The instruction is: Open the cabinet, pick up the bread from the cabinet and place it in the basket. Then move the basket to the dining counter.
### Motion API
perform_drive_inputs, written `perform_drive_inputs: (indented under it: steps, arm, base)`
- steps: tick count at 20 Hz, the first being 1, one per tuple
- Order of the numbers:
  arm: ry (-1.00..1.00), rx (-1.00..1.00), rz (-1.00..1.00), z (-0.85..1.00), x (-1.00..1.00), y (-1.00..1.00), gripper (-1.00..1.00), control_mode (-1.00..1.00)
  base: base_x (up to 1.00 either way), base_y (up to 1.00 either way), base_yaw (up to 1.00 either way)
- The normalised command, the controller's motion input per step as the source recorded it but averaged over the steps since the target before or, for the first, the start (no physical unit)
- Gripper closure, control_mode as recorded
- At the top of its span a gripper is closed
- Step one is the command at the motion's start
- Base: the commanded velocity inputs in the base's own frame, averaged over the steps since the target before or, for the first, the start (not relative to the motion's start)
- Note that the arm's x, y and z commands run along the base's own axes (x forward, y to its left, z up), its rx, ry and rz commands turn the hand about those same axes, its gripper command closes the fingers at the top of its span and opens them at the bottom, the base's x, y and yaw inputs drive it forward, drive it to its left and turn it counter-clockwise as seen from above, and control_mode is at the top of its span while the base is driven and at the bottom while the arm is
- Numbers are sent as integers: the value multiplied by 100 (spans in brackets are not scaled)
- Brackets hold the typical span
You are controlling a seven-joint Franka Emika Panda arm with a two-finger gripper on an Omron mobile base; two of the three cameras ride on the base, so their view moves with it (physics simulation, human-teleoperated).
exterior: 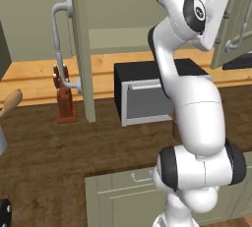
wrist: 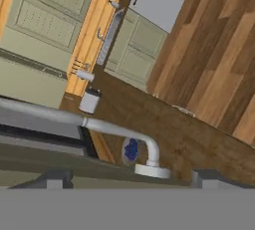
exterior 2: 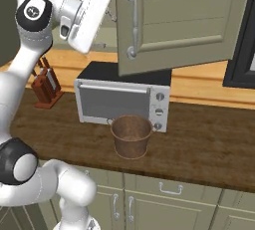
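Pincer (wrist: pixel 129 176) sits low in the hand view, fingertips (wrist: pixel 56 178) spread wide either side of the cabinet (exterior 2: pixel 174 20) door's curved metal handle (wrist: pixel 99 124), nothing pinched yet. The handle's mounting foot lies between the tips near bottom centre.

Risks, judged from here:
- Tips look close to the handle's end foot, not mid-bar. Closing there could slip off the curve or jam against the foot.
- Door at top centre of the right base view is partly swung out. Pulling off-axis could drag the pincer along the bar or lose it.
- Hand sits close to the door edge at upper left of the right base view. The white wrist could knock the panel.
- Basket (exterior 2: pixel 131 135) stands on the dark surface (exterior 2: pixel 209 149) just in front of the toaster oven (exterior 2: pixel 122 99), below the door. A wide elbow swing could tip it.

Hard to make out:
- Bread can't be found. The cabinet interior is partly hidden by the arm in the left base view and blocked by the doors in the right one.
- Whether the tips touch the handle can't be told.
- In the left base view the arm covers the basket's spot, and the pincer is behind the wrist at upper right.
- The knife block (exterior: pixel 65 104) at left middle is partly behind a door handle.
- A blue blob under the handle in the hand view is unidentifiable.
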Motion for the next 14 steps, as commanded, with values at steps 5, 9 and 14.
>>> perform_drive_inputs:
  steps: [5, 9, 14]
  arm:
    - [-20, 9, -31, -38, -1, 0, -100, -100]
    - [-14, 10, -28, -17, 2, -24, -100, -100]
    - [-7, 11, -25, -17, 5, -20, -100, -100]
  base:
    - [0, 0, 0]
    - [0, 0, 0]
    - [0, 0, 0]
